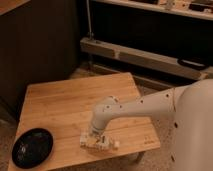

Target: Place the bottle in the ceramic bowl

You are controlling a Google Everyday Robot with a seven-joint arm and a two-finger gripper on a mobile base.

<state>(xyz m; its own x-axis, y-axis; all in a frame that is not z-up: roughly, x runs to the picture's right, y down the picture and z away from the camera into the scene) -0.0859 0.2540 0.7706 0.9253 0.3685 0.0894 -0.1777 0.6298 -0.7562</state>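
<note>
Item 1, table (pixel 65 102): light wood, set on a speckled floor before dark cabinetry.

Item 2, bowl (pixel 32 146): black, glossy and shallow. It sits on the table's front left corner, close to both edges. Nothing shows inside it.

Item 3, arm (pixel 145 105): white. It enters from the right side of the view, crosses the table's right half and bends down at a rounded joint towards the front edge.

Item 4, gripper (pixel 91 140): lowered onto the tabletop near the front edge, right of the bowl and well apart from it. Its tip merges with pale shapes at the table surface. Whether it is open or clamped cannot be told from this view.

Item 5, bottle (pixel 107 143): pale, low on the table at the gripper's tip, appearing to lie on its side and extend to the right, with a whitish end farthest from the bowl. It touches or sits directly beside the gripper; a firm hold cannot be confirmed. The bottle is outside the bowl, with bare wood between them.
</note>
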